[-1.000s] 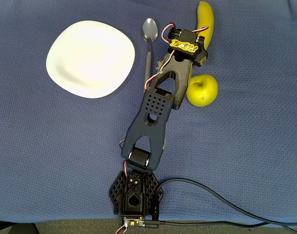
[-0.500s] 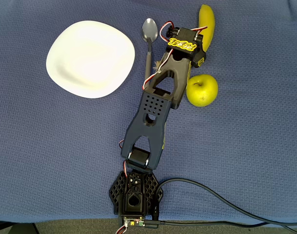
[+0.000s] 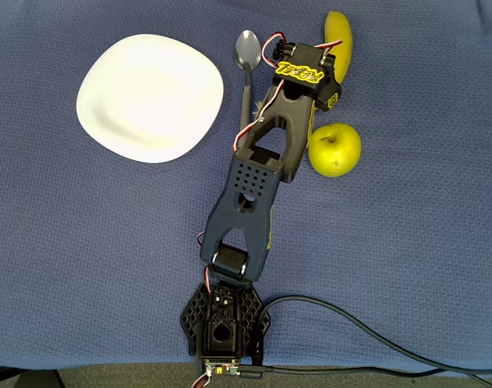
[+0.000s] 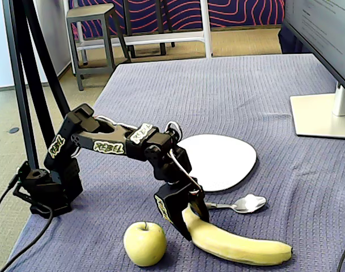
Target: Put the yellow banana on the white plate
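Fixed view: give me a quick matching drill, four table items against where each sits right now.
Items:
1. banana
2. apple
3. spoon
4. white plate

Places:
A. between plate and banana
B. farthest back, nothing on it
C. stem end at the hand
D. front, left of the hand

Pairs: 1-C, 2-D, 3-A, 4-B

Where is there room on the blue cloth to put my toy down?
The cloth is bare left of the arm, below the white plate, and also right of the apple. It is crowded where the spoon, yellow banana, apple and gripper sit together.
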You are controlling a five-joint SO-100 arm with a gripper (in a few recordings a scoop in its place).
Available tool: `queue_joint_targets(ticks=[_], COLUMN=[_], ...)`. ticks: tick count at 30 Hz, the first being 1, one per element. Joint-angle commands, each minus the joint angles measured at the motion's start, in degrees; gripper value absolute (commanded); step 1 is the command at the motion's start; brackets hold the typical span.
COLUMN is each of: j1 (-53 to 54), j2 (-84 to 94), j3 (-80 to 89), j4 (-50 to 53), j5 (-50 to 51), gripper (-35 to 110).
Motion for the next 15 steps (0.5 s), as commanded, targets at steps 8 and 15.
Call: queue_joint_targets(ticks=[8, 15], j1=[-2.0, -3.5], j2=[17.9, 25.2], j3=[3.9, 10.2], j4=[0.4, 0.5], j5=[-0.5, -0.3], gripper=[0, 0])
